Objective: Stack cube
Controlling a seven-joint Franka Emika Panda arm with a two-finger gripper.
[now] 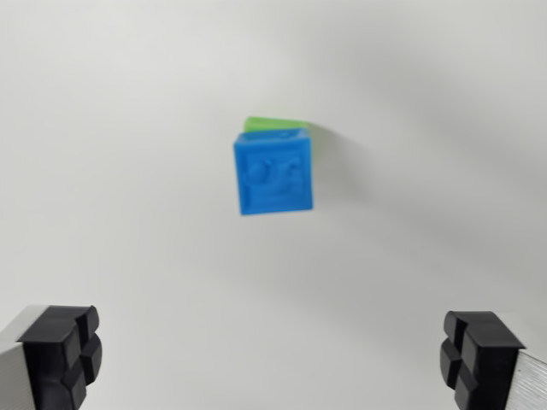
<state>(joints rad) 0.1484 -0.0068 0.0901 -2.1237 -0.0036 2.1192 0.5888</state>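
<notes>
The blue cube sits a little above the middle of my wrist view, its top face turned up towards my camera, with a raised pattern moulded into that face that is too blurred for me to read. It rests on top of a green cube, of which only a thin strip shows, peeking out from behind the blue one's upper edge at about twelve o'clock; the two are touching and stacked, with the blue one slightly skewed so its corners do not line up squarely with the frame. Both stand on a plain white table, and a soft grey shadow falls off the stack towards three o'clock. My gripper is spread wide and holds nothing: one black fingertip pad sits at about eight o'clock in the lower corner on the wrist view's left, the other at about four o'clock in the lower corner on the wrist view's right, each backed by a silvery metal finger body. The stack lies well apart from both pads, up past the open gap between them, at about twelve o'clock from my fingertips.
</notes>
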